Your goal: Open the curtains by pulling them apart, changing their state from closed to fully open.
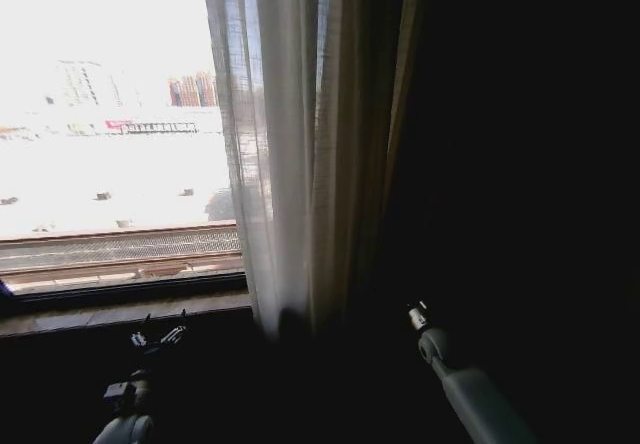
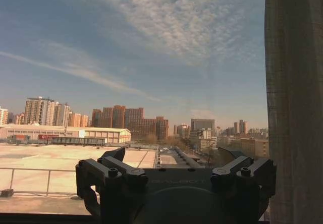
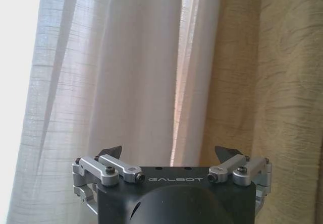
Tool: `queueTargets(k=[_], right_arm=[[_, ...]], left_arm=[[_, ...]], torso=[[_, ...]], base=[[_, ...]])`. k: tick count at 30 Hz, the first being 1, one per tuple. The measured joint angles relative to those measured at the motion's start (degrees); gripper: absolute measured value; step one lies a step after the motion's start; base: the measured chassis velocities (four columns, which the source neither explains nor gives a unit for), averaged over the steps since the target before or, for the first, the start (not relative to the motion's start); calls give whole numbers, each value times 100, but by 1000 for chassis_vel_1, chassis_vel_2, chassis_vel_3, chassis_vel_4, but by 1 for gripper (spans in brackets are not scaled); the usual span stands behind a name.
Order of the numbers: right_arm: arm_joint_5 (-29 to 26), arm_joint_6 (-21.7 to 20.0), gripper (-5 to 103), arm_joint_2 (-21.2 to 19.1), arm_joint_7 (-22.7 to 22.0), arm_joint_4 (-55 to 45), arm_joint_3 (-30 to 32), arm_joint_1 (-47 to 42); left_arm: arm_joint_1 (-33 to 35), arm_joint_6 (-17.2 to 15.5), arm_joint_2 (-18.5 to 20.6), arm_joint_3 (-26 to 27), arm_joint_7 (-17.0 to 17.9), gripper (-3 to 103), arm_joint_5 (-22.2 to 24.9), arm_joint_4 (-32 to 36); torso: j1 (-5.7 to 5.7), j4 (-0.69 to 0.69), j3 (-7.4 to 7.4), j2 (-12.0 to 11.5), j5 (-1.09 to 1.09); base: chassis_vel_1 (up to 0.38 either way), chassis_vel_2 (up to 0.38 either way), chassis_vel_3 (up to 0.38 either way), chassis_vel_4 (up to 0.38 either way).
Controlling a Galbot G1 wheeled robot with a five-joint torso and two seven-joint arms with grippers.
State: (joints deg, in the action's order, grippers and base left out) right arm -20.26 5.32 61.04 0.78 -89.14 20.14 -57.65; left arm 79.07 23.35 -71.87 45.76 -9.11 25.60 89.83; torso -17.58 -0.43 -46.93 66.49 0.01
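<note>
Sheer white curtains (image 1: 275, 154): gathered into bunched column near centre, hanging to sill; beside them, further right, heavier tan drape (image 3: 272, 82). Window (image 1: 110, 114) left of bunch bare, city and roof visible. Judgement: left part of opening done; right side too dark to judge, so full opening unconfirmed.

Left gripper (image 2: 174, 166): low, near sill (image 1: 120, 309), facing bare glass, fingers spread, holding nothing.

Right gripper (image 3: 171, 156): low right, facing sheer folds, fingers spread, clear of fabric.
</note>
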Motion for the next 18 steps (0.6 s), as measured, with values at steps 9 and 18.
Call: queueTargets(k=[9, 18], right_arm=[[50, -13, 100, 3, 7, -173, -5, -101], [49, 4, 100, -29, 30, -234, 34, -183]], left_arm=[[0, 0, 0, 0, 1, 100, 0, 0], [0, 0, 0, 0, 2, 100, 0, 0]], torso=[[0, 1, 0, 0, -2], [-1, -1, -1, 0, -3]], base=[[232, 227, -237, -214], [308, 334, -327, -322]])
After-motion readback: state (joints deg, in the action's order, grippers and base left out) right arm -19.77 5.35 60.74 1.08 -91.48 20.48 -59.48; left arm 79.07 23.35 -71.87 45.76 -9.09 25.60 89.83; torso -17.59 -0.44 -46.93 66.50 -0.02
